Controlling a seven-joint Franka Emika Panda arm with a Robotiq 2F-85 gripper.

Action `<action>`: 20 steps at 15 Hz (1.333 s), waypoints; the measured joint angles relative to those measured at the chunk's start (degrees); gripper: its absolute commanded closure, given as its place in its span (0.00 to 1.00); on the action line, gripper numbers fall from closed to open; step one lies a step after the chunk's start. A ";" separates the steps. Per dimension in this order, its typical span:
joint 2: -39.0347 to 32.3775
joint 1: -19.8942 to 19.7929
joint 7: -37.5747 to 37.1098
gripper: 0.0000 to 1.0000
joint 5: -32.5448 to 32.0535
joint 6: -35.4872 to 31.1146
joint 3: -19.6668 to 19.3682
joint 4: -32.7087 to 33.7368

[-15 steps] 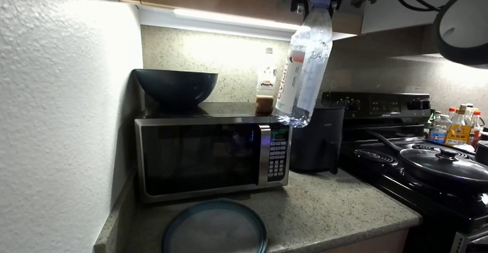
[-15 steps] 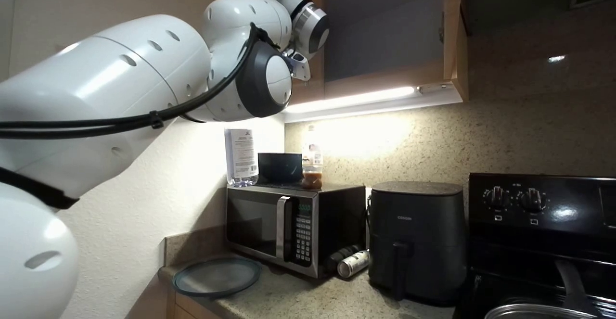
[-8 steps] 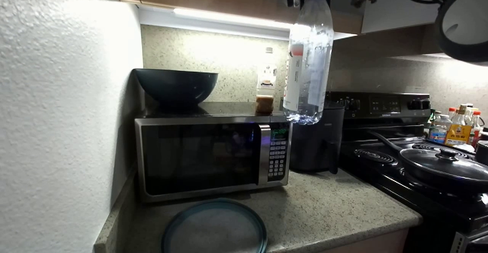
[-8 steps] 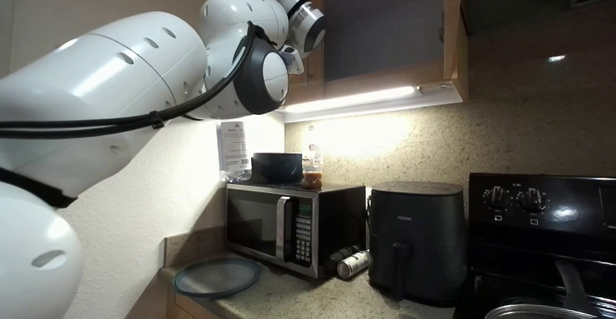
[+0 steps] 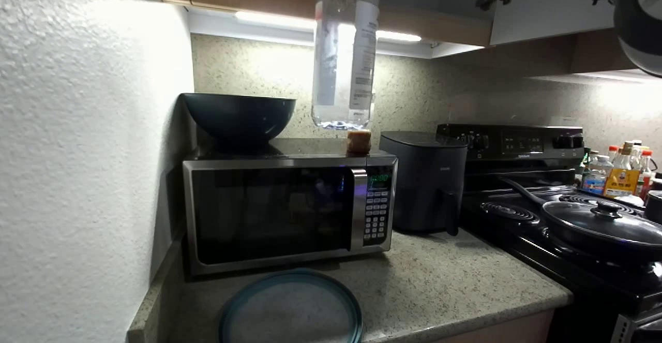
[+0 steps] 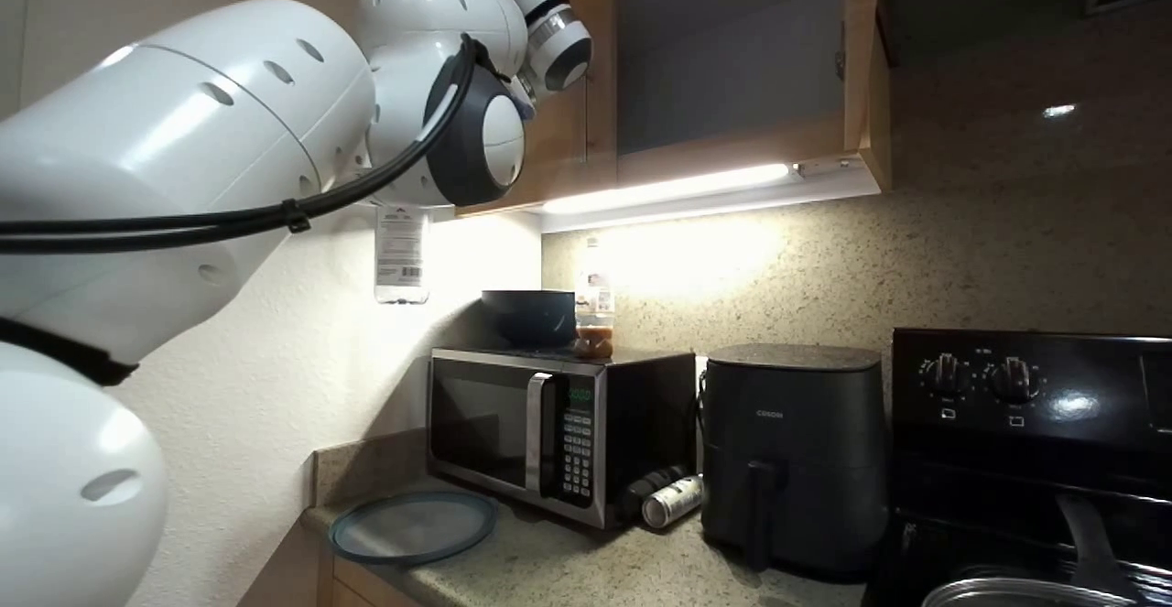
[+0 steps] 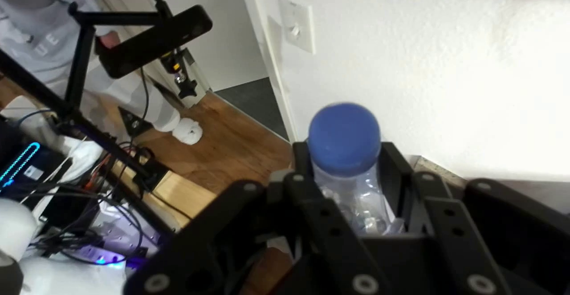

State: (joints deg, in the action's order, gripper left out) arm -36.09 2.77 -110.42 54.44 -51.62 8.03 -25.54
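My gripper is shut on the neck of a clear plastic bottle, just below its blue cap in the wrist view. The bottle hangs nearly upright in the air with a white label, its base above the level of the microwave top. It also shows against the wall in an exterior view, its upper part hidden by the arm. The gripper is out of the frame or hidden in both exterior views. In an exterior view the bottle overlaps a second bottle with brown contents, standing on the microwave.
A dark bowl sits on the microwave. A black air fryer stands beside it, with a can lying between. A round lid or plate lies on the counter. A cabinet hangs above. A lidded pan sits on the stove.
The bottle, held in the gripper, has risen and moved left in both exterior views. It has swung from tilted to nearly upright. The arm has moved up and left with it.
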 measured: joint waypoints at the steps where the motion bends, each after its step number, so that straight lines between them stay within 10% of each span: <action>1: 0.02 0.22 -0.78 0.84 -0.19 -1.66 0.21 0.14; 12: -0.44 2.12 -1.26 0.84 -27.53 -3.75 -3.27 4.44; 20: -2.22 3.48 17.17 0.84 -38.43 -12.07 -3.31 4.31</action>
State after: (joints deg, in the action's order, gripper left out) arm -38.31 6.25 -93.24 16.01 -63.69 4.72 -21.23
